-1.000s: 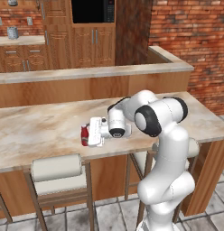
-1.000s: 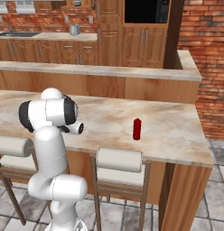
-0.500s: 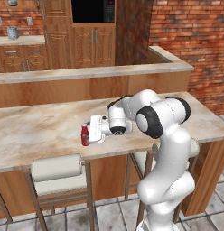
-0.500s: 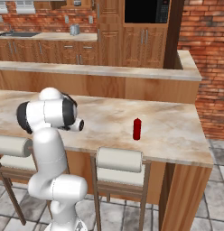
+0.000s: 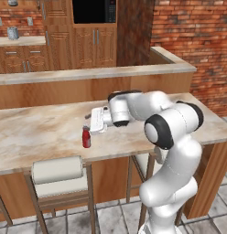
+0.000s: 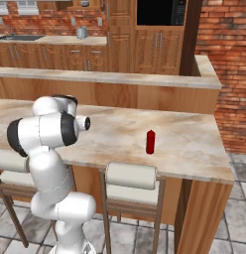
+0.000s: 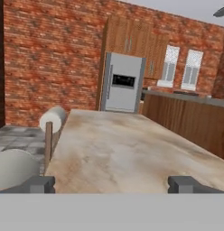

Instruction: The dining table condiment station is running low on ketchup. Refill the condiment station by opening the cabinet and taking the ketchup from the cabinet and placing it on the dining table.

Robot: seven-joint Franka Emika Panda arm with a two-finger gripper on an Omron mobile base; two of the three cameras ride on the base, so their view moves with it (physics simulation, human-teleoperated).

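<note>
The ketchup, a small red bottle, stands upright on the dining table, near its front edge. Another red bottle stands free on the marble top in the right base view. My gripper hangs open just above and behind the ketchup and holds nothing. In the hand view my two fingertips are wide apart, with bare table top between them. Wooden wall cabinets are in view.
Cushioned stools stand along the table's front. A raised wooden ledge runs along its back. A brick wall is to the right. Across the room are a steel fridge and a counter with a grey kettle.
My hand has lifted up and away from the ketchup, which stays standing on the table where it was.
</note>
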